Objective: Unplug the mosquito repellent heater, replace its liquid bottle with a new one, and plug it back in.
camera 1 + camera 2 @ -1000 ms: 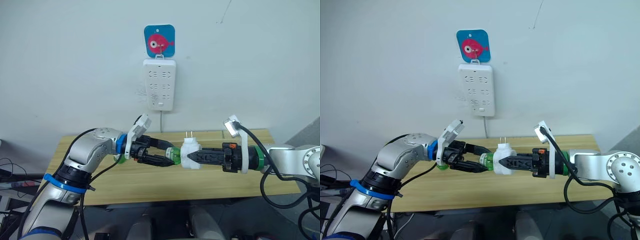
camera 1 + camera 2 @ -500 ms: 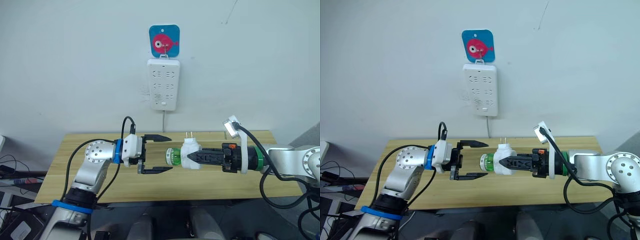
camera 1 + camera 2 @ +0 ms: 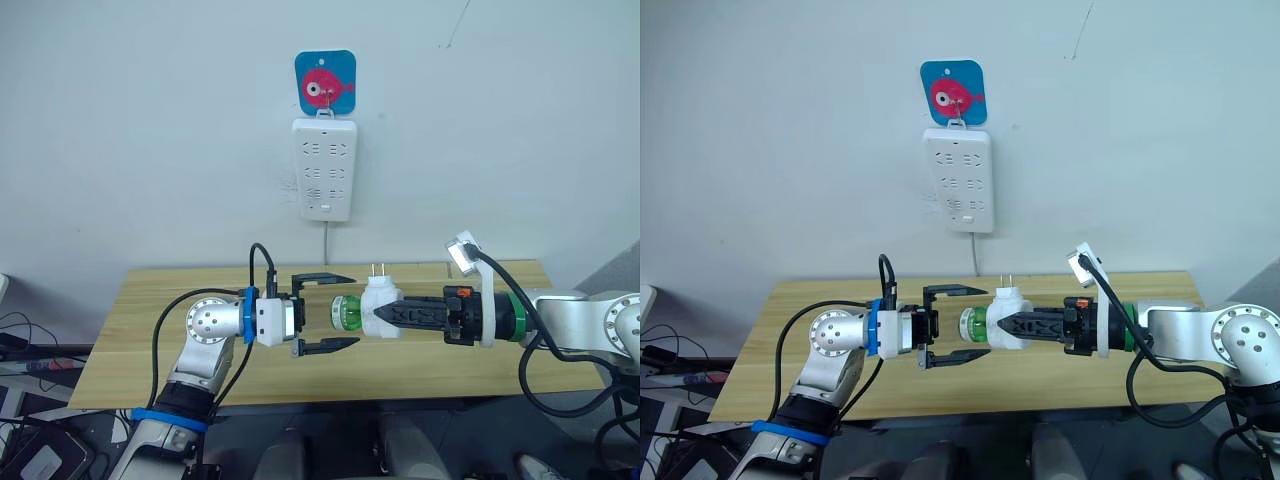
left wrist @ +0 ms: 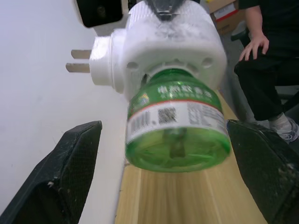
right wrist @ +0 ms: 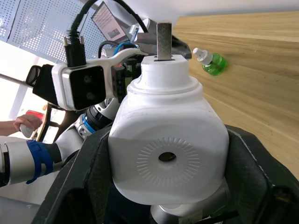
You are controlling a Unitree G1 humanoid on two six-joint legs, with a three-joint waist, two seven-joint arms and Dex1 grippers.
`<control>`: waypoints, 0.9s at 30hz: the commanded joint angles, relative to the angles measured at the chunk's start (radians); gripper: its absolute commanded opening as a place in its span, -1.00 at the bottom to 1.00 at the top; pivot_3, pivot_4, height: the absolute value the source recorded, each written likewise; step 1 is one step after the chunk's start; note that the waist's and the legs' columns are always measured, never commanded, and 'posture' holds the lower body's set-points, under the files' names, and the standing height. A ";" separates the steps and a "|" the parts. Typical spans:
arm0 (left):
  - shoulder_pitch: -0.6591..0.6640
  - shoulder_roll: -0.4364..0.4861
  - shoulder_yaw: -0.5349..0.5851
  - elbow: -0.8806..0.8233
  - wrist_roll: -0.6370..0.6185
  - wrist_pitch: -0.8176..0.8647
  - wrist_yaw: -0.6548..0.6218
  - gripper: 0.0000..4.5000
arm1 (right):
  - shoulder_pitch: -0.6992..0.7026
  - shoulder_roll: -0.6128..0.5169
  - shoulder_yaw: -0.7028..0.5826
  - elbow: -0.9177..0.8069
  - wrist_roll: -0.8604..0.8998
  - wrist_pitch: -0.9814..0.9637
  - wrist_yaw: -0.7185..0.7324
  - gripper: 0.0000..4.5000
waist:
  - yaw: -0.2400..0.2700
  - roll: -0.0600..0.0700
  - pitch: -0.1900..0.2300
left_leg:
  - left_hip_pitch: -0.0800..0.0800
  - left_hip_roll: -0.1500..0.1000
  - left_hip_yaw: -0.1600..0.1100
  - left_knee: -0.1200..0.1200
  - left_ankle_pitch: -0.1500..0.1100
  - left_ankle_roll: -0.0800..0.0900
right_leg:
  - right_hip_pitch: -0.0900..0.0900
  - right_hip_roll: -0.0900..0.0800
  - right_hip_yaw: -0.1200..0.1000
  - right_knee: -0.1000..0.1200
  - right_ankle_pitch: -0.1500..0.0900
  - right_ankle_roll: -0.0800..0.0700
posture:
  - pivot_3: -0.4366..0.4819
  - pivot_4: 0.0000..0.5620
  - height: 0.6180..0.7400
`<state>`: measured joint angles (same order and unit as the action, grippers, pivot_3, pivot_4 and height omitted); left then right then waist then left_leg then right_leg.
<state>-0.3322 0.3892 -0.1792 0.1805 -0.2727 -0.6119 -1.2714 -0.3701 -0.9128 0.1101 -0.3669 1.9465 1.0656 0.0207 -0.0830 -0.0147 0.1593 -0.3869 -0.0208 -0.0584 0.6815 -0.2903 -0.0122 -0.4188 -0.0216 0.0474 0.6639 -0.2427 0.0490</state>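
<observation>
step: bottle swap, mid-air. Heater (image 3: 381, 304) is off the power strip (image 3: 324, 169), prongs up, held above the surface (image 3: 150, 340). Green bottle (image 3: 346, 312) is in its socket, pointing at the left tool. Whether it's the old or new one, can't tell.
spare: 2nd green bottle (image 5: 210, 62) stands on the surface, capped end up.
right tool (image 3: 384, 314): fingers clamped on heater body, arm stretched across, roughly level.
left tool (image 3: 336, 310): fingers spread wide, one above and one below the bottle's base, not touching; forearm level, elbow tucked low.
next (judgement): either close on the bottle & twist, or back off & replug; needs heater kept steady, grip square on bottle.
risk: glassy-looking bottle may slip if pinched near its end.
</observation>
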 commanded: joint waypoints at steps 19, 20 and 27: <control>-0.129 0.381 -0.097 -0.265 -0.392 0.999 -0.196 0.00 | 0.008 -0.033 -0.032 -0.026 0.026 0.015 0.029 0.32 | -0.007 0.000 0.000 | 0.000 0.000 -0.004 0.000 0.000 0.000 | 0.000 0.002 -0.002 0.001 -0.001 0.001 | -0.34 -0.53 0.88; -0.159 0.398 -0.106 -0.248 -0.404 1.063 -0.218 0.00 | 0.012 -0.039 -0.031 -0.031 0.026 0.016 0.033 0.32 | -0.007 0.000 0.000 | 0.000 0.000 -0.004 0.000 0.000 0.000 | 0.001 0.002 -0.003 0.001 -0.001 0.001 | -0.34 -0.53 0.88; -0.260 0.461 -0.116 -0.206 -0.458 1.368 -0.281 0.00 | 0.025 -0.054 -0.026 -0.048 0.026 0.000 0.037 0.32 | -0.008 0.000 0.000 | 0.001 0.000 -0.003 -0.001 0.000 0.000 | 0.000 0.003 -0.002 0.000 -0.001 0.001 | -0.35 -0.53 0.88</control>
<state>-0.5969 0.7640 -0.3420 -0.0712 -0.7310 0.6901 -1.5031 -0.3604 -0.9108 0.1388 -0.4375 1.9781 1.0613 0.0663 -0.0913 -0.0151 0.1597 -0.3859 -0.0201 -0.0613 0.6807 -0.2903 -0.0122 -0.4186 -0.0187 0.0452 0.6646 -0.2434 0.0493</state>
